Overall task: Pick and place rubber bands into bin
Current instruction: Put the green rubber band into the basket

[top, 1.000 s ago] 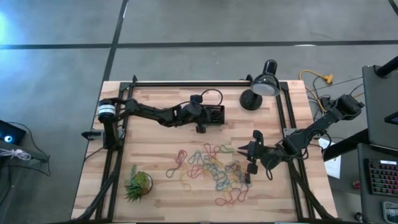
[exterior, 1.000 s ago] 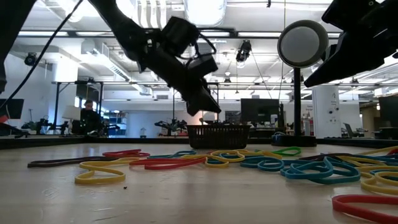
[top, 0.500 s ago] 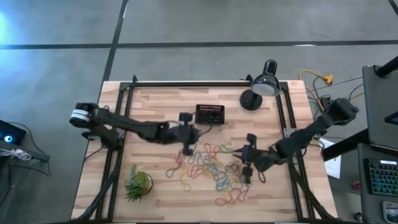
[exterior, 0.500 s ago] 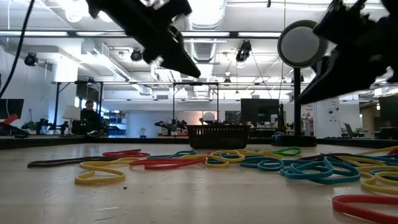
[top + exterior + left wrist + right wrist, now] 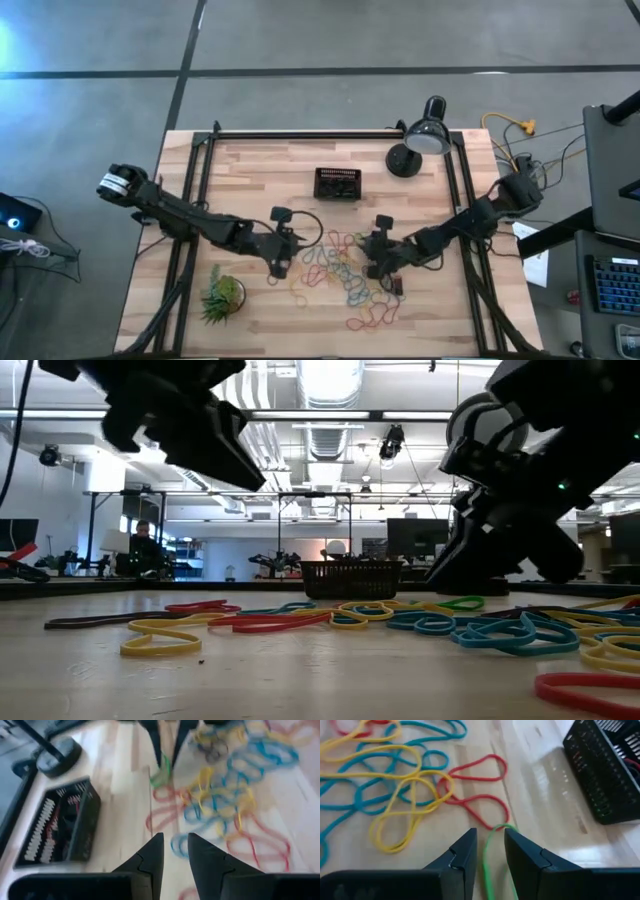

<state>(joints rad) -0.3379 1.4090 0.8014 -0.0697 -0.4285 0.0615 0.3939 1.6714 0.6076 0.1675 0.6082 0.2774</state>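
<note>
On the tabletop (image 5: 250, 165) there is one black slotted bin (image 5: 337, 184), one black desk lamp (image 5: 418, 143) and one small spiky green plant (image 5: 222, 296). The rubber bands (image 5: 340, 270) lie tangled in one loose pile, too many and too overlapped to count exactly. Two robot arms reach in, each with one hand: left hand (image 5: 281, 262), right hand (image 5: 381, 262).

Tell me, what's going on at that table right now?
Left gripper empty, over the pile's edge. Right gripper straddling a green rubber band. Bin apart from the pile, a few bands inside. Nothing in the way.
</note>
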